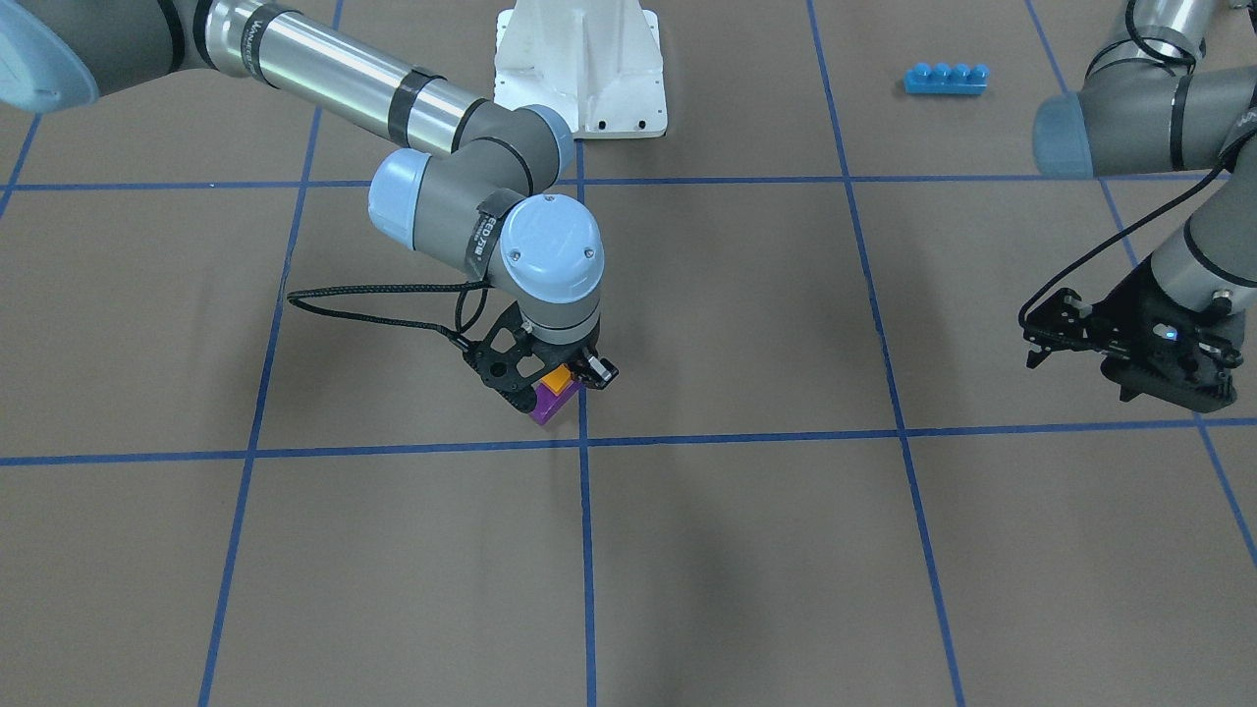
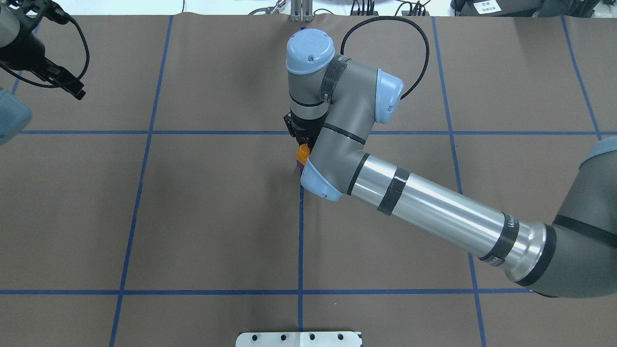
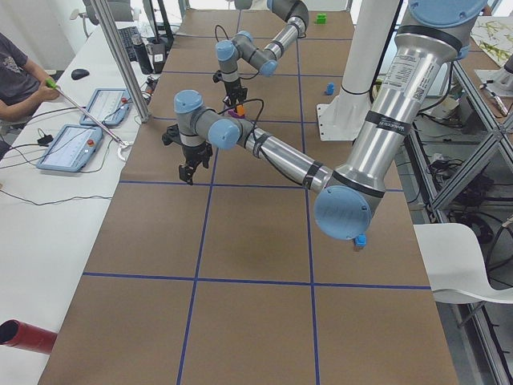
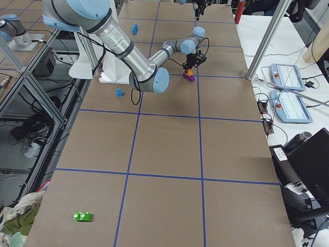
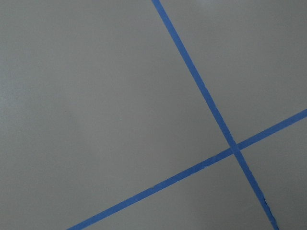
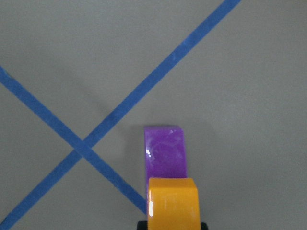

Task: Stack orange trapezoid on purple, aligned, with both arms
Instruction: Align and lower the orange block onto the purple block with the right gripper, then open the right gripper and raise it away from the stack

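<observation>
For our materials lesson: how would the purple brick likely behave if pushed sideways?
The purple brick looks glossy and hard: probably stiff, slippery to grip. It is small, so likely light. With the orange trapezoid on top, a push may tip the pair.

2 robot arms, left arm [image 1: 1159, 128] & right arm [image 1: 334, 69], 1 orange trapezoid [image 1: 558, 379], 1 purple brick [image 1: 548, 405], 2 blue bricks, long 4-stud brick [image 1: 945, 79] & small blue brick [image 4: 119, 92], 1 green brick [image 4: 82, 216], 2 ctrl tablets, far tablet [image 4: 287, 77] & near tablet [image 4: 295, 109], 1 red cylinder [image 3: 24, 335], 1 person [image 3: 16, 68]

Orange trapezoid [image 6: 172, 203], purple brick [image 6: 165, 151]
</observation>
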Available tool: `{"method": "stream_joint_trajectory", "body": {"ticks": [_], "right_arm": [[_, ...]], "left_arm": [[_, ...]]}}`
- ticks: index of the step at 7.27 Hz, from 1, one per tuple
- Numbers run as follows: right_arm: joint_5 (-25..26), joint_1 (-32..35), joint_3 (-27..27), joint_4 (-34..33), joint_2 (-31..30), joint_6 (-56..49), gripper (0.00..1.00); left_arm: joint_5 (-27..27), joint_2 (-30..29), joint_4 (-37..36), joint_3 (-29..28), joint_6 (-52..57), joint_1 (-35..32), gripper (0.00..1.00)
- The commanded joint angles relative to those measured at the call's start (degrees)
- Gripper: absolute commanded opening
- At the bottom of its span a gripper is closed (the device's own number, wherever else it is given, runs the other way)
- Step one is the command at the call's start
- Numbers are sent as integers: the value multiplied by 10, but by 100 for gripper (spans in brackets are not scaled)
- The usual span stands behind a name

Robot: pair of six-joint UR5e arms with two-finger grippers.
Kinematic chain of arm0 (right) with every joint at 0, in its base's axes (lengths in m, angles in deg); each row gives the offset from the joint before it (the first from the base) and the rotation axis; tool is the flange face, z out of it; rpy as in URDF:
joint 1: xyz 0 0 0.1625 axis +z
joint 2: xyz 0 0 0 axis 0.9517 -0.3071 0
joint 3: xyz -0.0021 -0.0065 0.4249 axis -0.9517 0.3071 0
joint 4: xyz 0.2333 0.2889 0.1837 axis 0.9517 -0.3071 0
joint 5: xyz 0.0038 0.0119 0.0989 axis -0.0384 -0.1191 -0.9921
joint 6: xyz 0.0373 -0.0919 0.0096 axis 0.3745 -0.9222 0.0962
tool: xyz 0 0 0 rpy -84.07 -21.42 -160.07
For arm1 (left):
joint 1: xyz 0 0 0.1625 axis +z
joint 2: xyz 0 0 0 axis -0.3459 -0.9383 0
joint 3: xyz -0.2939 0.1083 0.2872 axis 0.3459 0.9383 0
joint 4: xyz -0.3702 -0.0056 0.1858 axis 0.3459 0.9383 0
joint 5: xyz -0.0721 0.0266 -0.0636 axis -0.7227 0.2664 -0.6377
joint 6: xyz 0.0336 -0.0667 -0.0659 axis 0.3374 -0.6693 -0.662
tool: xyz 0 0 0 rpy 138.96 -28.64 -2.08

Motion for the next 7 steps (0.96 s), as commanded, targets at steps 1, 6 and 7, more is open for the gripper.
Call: {"method": "stream_joint_trajectory", "body": {"ticks": [1, 6, 7], "right_arm": [[2, 0, -5, 0, 2, 0, 100], [-13, 68, -220, -116, -30, -62, 100], [-12, 79, -292, -184, -69, -156, 100]], "left_arm": [[0, -1, 0, 0, 0, 0, 100], [-4, 2, 6, 1, 0, -1, 100], [-5, 8, 10, 8, 0, -4, 100]]}}
